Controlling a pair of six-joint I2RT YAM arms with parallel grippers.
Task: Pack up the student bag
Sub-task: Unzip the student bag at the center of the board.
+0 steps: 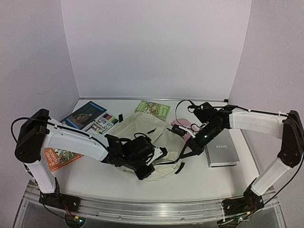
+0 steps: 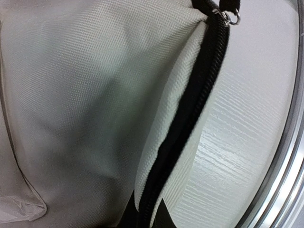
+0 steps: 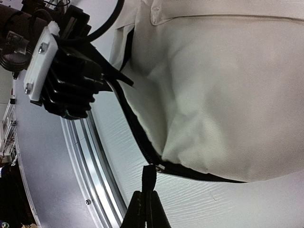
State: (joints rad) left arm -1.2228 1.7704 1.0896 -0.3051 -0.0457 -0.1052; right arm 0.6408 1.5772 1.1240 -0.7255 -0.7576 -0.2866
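The student bag (image 1: 137, 130) is a large cream backpack lying flat mid-table, its black zipper (image 2: 190, 118) running along the near edge. My left gripper (image 1: 159, 154) is shut on the bag's zipper edge; in the left wrist view its dark fingers (image 2: 164, 219) flank the fabric at the bottom. It also shows in the right wrist view (image 3: 118, 78), pinching that edge. My right gripper (image 3: 146, 204) is shut on the black zipper pull tab (image 3: 148, 178) at the bag's corner, also seen in the top view (image 1: 184, 153). The slider (image 2: 228, 16) shows at the top right of the left wrist view.
A blue book (image 1: 85, 115), a marker pack (image 1: 104, 123) and a green book (image 1: 153, 109) lie behind the bag. An orange book (image 1: 59, 159) lies at the left. A pink pencil case (image 1: 187, 127) and a grey notebook (image 1: 222, 153) lie at the right. A metal rail (image 3: 90, 156) edges the table front.
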